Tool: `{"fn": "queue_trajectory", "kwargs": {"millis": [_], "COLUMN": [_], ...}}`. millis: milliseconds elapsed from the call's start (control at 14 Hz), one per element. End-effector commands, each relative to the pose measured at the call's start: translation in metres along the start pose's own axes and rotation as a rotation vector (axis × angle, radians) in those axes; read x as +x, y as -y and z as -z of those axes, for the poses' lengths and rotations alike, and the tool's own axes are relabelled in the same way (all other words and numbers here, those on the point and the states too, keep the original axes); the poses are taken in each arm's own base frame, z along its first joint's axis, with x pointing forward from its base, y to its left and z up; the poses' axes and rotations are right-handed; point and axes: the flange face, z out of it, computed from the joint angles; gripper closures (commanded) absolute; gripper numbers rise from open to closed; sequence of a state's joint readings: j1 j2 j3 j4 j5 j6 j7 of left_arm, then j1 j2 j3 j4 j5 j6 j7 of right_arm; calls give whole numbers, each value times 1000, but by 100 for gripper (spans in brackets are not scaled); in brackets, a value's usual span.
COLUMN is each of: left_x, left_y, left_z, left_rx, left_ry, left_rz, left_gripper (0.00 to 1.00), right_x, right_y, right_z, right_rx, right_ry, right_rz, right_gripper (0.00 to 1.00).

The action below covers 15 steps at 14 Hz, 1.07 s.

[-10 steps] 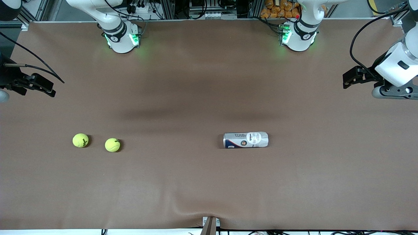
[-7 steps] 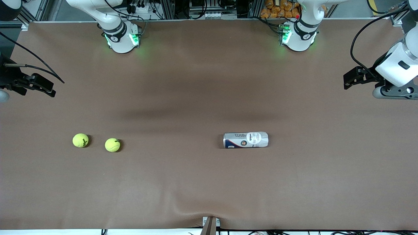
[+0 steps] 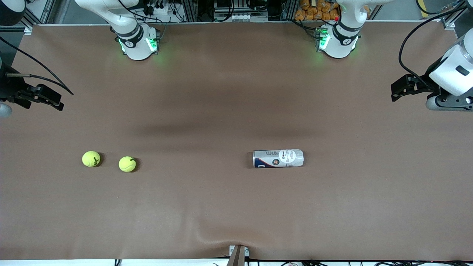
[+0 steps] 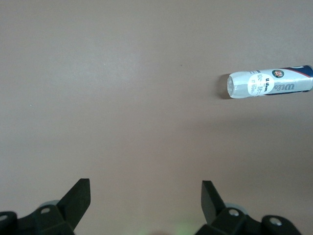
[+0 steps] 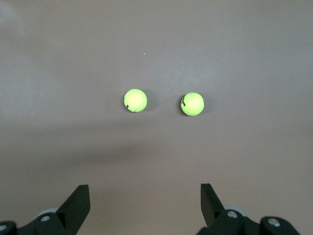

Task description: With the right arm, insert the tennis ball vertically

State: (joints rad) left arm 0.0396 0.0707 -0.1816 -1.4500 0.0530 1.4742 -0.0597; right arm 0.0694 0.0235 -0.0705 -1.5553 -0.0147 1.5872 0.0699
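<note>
Cloth (image 3: 236, 207) — brown, with a wrinkle at its near edge — covers the whole table. Two tennis balls (image 3: 127, 164) (image 3: 91, 159) lie near each other toward the right arm's end; the can (image 3: 278, 158) (on its side) lies well apart toward the left arm's end, nothing between them. Farther up, the right gripper (image 5: 145, 208) and left gripper (image 4: 145, 205) hang over the table's two ends — both with fingers spread, holding nothing.
</note>
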Motion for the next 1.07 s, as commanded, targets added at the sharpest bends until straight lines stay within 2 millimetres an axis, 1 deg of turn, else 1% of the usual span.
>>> {"fn": "queue_trajectory", "kwargs": {"millis": [0, 215, 286, 430, 573, 644, 716, 859, 1002], "left_x": [0, 2, 4, 9, 12, 15, 17, 23, 32], "left_y": [-3, -8, -19, -33, -52, -53, -61, -87, -123], "left_z": [4, 0, -4, -13, -21, -26, -30, -47, -68], "left_rx": [11, 10, 12, 12, 14, 11, 9, 10, 14], "left_ry": [-11, -4, 3, 17, 27, 35, 33, 54, 57], "left_rz": [-19, -31, -51, -75, -96, -98, -111, -157, -209], "left_gripper": [0, 0, 0, 0, 0, 0, 0, 0, 0], "right_x": [2, 2, 3, 3, 4, 3, 3, 3, 3], "right_y": [3, 4, 4, 4, 5, 5, 4, 4, 5], "right_z": [1, 0, -1, -2, -3, -2, -2, -2, -4], "right_rx": [10, 10, 9, 9, 9, 9, 9, 9, 9], "right_ry": [-2, 0, 1, 5, 6, 5, 3, 5, 9], "right_rz": [-14, -12, -12, -12, -10, -10, -12, -12, -10], "right_gripper": [0, 0, 0, 0, 0, 0, 0, 0, 0]}}
